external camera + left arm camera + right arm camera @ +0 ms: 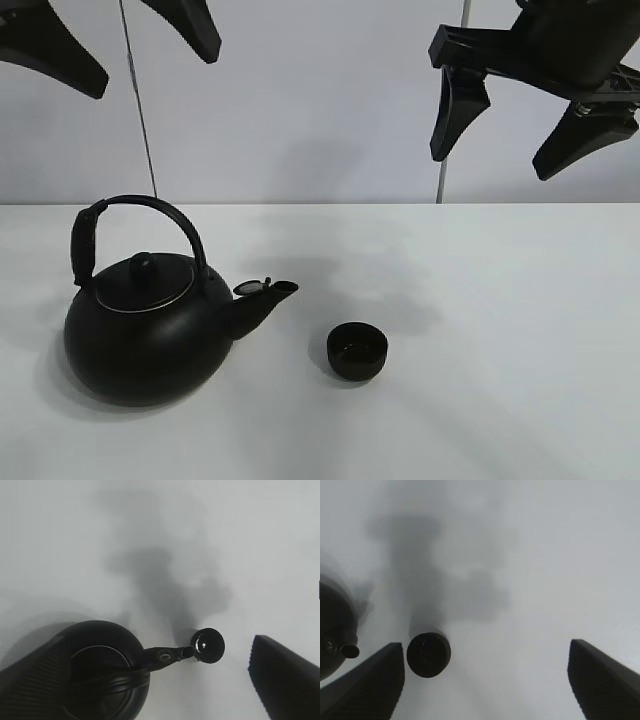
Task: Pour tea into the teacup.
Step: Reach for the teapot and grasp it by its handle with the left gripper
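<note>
A large round black kettle with an arched handle stands on the white table at the left, spout pointing right. The small black teacup stands upright just right of the spout, apart from it. My left gripper hangs open and empty high above the kettle. My right gripper hangs open and empty high up, to the right of the cup. The left wrist view shows the kettle, the cup and the open gripper. The right wrist view shows the cup, the kettle's spout and the open gripper.
A plain white wall stands behind the table. Two thin vertical rods, one at the left and one at the right, run down in front of it. Arm shadows fall on the table.
</note>
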`<action>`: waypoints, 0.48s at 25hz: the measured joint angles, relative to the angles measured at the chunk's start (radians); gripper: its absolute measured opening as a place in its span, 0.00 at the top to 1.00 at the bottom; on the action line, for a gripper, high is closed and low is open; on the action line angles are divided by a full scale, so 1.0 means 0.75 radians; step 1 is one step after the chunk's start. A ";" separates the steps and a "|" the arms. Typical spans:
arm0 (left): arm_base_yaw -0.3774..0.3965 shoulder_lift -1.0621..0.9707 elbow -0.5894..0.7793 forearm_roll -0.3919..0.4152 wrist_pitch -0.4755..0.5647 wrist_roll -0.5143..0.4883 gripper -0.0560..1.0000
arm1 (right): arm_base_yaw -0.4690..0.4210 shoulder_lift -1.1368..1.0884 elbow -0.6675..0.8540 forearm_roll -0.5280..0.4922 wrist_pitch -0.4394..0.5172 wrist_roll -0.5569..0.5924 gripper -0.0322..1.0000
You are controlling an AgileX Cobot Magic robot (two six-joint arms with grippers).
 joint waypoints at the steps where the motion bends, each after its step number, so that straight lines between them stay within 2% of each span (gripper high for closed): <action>1: 0.000 0.000 0.000 0.000 -0.003 0.000 0.29 | 0.000 0.000 0.000 0.000 0.000 0.000 0.37; 6: 0.000 0.000 0.000 0.020 -0.014 0.006 0.29 | 0.000 0.000 0.000 0.000 -0.005 0.000 0.37; 9: 0.000 -0.012 0.007 0.110 -0.024 0.009 0.31 | 0.000 0.000 0.000 0.000 -0.032 0.000 0.37; 12: 0.000 -0.099 0.099 0.207 -0.140 0.007 0.32 | 0.000 0.000 0.000 0.000 -0.074 0.000 0.37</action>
